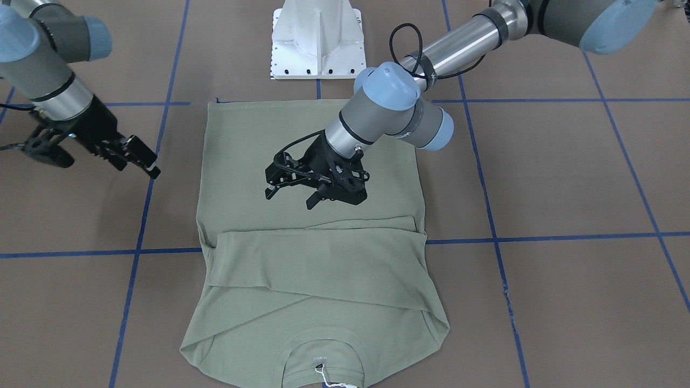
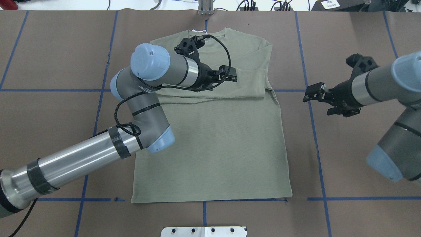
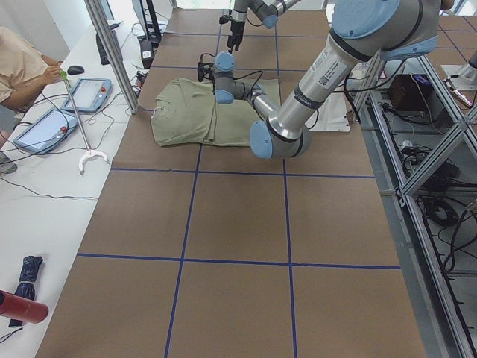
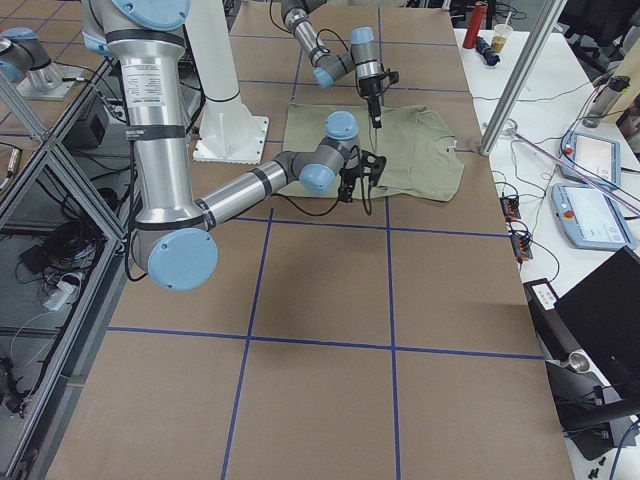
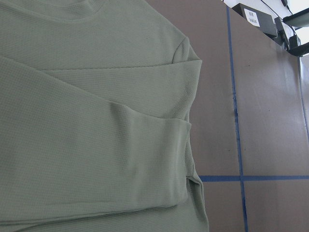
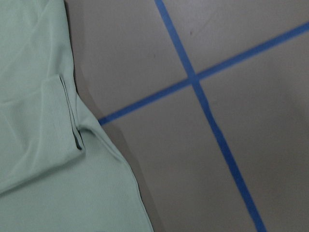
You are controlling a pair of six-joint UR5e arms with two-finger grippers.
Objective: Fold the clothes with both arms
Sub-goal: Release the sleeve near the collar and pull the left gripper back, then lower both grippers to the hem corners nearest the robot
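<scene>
The sage-green shirt (image 1: 323, 280) lies flat on the brown table, collar away from the robot, both sleeves folded across the chest. It also shows in the overhead view (image 2: 213, 148) and in both wrist views (image 5: 96, 121) (image 6: 34, 169). A white tag on a string (image 1: 323, 377) lies at the collar. My left gripper (image 1: 291, 198) (image 2: 230, 75) hovers over the shirt's middle, just beside the folded sleeves, open and empty. My right gripper (image 1: 137, 164) (image 2: 318, 102) hangs over bare table off the shirt's side near the sleeve fold, open and empty.
The white pedestal base (image 1: 318, 40) stands at the robot's side of the table, just past the shirt's hem. Blue tape lines (image 2: 315, 131) grid the brown table top. A metal post (image 3: 112, 56) and tablets (image 3: 89, 93) stand beyond the collar end.
</scene>
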